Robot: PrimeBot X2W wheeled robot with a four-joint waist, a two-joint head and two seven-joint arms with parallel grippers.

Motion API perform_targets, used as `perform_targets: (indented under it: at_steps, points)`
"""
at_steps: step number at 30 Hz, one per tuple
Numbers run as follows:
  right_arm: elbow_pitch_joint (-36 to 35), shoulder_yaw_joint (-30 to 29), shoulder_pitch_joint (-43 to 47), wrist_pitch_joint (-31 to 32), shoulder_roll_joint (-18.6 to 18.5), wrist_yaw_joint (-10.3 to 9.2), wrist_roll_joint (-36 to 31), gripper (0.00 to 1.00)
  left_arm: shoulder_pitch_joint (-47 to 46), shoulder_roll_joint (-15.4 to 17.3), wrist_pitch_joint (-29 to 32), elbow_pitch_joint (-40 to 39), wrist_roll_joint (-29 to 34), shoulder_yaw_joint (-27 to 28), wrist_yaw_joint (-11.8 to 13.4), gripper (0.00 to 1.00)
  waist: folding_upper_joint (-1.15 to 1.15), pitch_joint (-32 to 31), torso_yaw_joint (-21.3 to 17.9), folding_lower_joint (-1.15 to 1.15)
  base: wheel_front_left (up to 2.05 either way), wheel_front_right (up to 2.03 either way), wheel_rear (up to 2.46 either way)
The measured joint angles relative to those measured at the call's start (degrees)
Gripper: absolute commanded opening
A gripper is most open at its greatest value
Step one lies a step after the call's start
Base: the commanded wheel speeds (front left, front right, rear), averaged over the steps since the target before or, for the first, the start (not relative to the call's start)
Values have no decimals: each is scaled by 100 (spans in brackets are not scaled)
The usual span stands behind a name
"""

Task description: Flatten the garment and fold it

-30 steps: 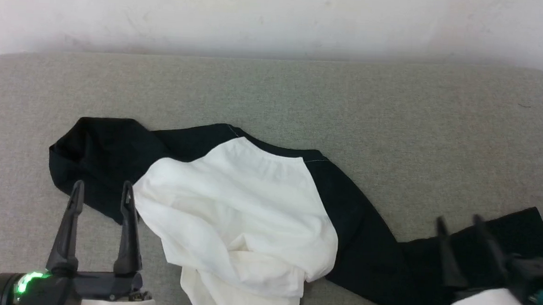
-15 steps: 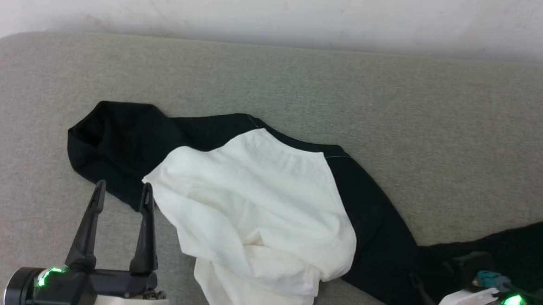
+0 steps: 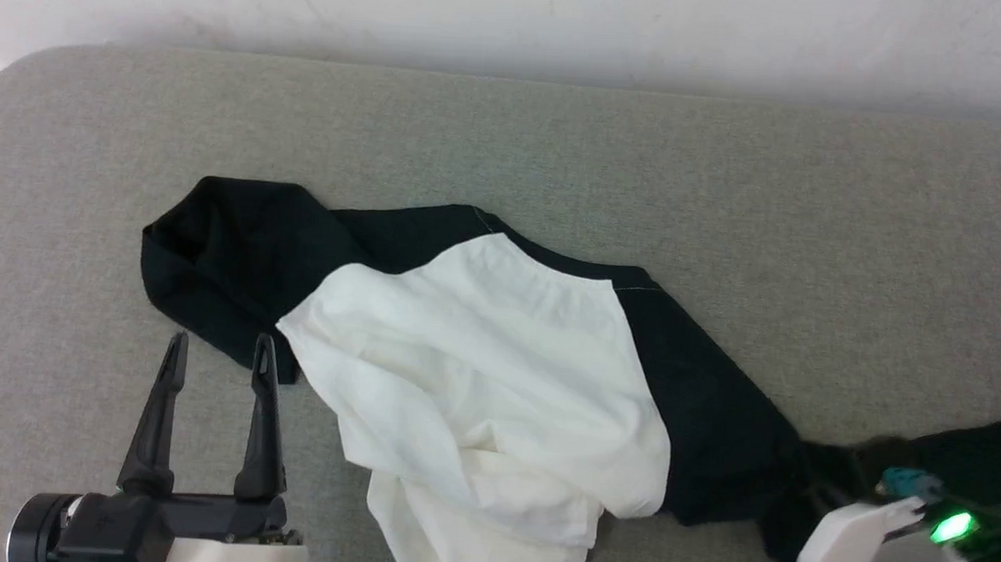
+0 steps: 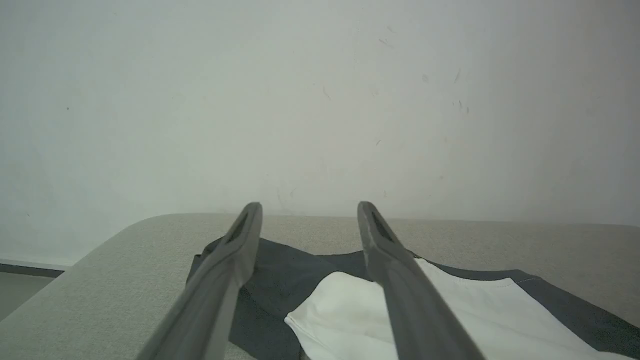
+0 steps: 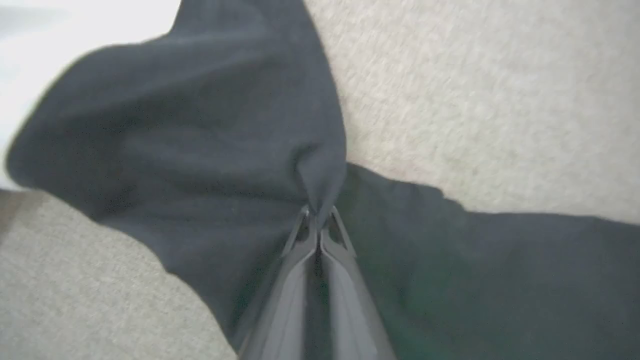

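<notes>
Black fingers of the left gripper (image 3: 221, 339) rise from the lower left of the head view. They are spread wide with nothing between them, their tips just beside the near edge of the garment (image 3: 495, 375). In the left wrist view those two fingers frame black cloth and a corner of the white torso beyond.

At the lower right of the head view, a pale wrist casing (image 3: 846, 543) with a green light (image 3: 952, 527) sits over the middle of a black sleeve (image 3: 716, 412). The right wrist view shows the right gripper (image 5: 318, 215) pressed fully together on a pinched pleat of that sleeve, the cloth puckering up from the tips.

The garment lies crumpled across the middle of the head view on a grey woven cushion (image 3: 559, 147). Its white torso is bunched and doubled over at the bottom centre, black cloth is heaped toward the upper left, and the gripped sleeve runs down to the lower right. A thin line of pale stitching marks where the neckband meets each black sleeve.

Along the top of the frame stands a scuffed off-white wall (image 3: 514, 16).
</notes>
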Motion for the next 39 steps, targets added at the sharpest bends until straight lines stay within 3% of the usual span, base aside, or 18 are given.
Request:
perform_targets:
  at_steps: [2,10,15,18,23,29,30,31,32,39]
  points:
    - [-202,-60,-131,54,-249,-1,-60,0,-4,-22,0,-4,-1,11,-20,100,0,2,-55,0,0,0,0]
    - [-805,1,-1498,772,-2014,0,42,0,-255,-147,0,-7,-21,-30,-98,100,0,233,-194,0,0,0,0]
    - [-702,180,-2302,1077,-3036,0,249,0,-436,-183,0,-1,-47,-60,-152,100,0,515,-189,0,0,0,0]
    - [-464,126,-2620,1181,-3455,0,299,0,-561,-196,0,25,-56,-98,-202,100,0,711,-153,1,0,0,0]
    - [-129,5,-2825,1143,-3815,1,292,0,-709,-224,0,67,-62,-123,-245,100,0,1030,-81,1,0,0,0]
    - [283,-29,-2855,866,-3640,0,272,0,-875,-236,0,144,-60,-144,-298,100,0,1299,-40,1,0,0,0]
    - [335,-34,-2867,818,-3555,0,272,25,-893,-238,0,157,-59,-145,-299,100,0,1320,-43,1,0,0,0]
    - [368,-41,-2884,768,-3456,1,266,82,-911,-240,0,175,-59,-141,-303,100,0,1328,-54,1,0,0,0]
    - [390,-52,-2903,687,-3352,1,245,100,-931,-240,0,188,-57,-138,-304,100,0,1325,-66,1,0,0,0]
    - [421,-309,-2892,249,-2820,0,223,100,-931,-243,0,276,-35,-75,-354,100,0,1047,-172,-1,0,0,0]
